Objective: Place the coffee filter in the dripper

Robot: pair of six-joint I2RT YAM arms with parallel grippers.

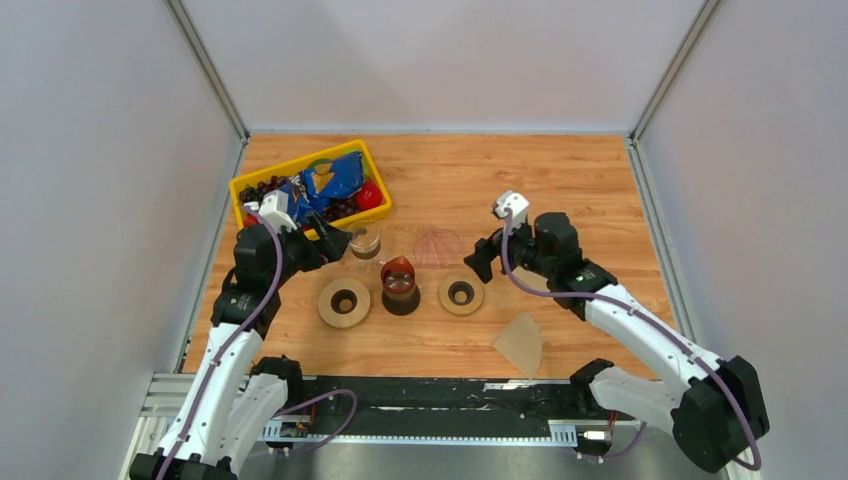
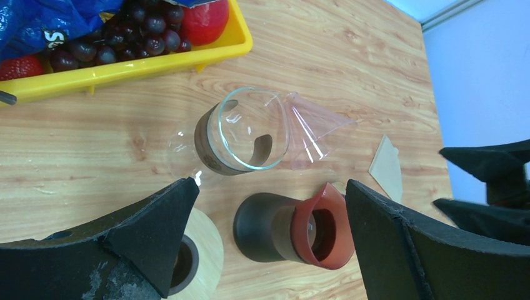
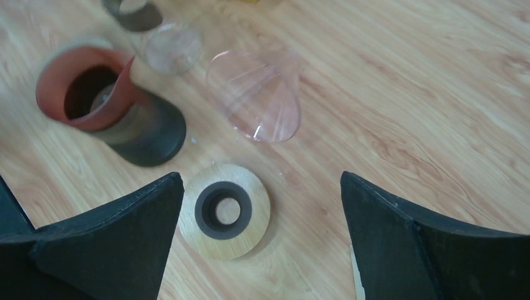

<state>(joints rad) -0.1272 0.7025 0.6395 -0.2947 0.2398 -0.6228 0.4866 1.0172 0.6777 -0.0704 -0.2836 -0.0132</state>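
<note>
The coffee filter (image 1: 520,343) is a flat tan paper fan lying on the table near the front right; it also shows in the left wrist view (image 2: 389,167). The dripper (image 1: 437,245), a clear pinkish ribbed cone, lies on its side at mid-table and shows in both wrist views (image 2: 312,128) (image 3: 256,94). My left gripper (image 1: 335,243) is open and empty, hovering left of the dripper (image 2: 270,184). My right gripper (image 1: 482,258) is open and empty, just right of the dripper and well behind the filter (image 3: 261,177).
A dark red-brown piece with a black base (image 1: 400,283) stands between two tan ring discs (image 1: 344,302) (image 1: 461,293). A clear glass with a brown collar (image 1: 365,241) lies left of the dripper. A yellow tray (image 1: 295,163) of fruit and a blue bag is at back left.
</note>
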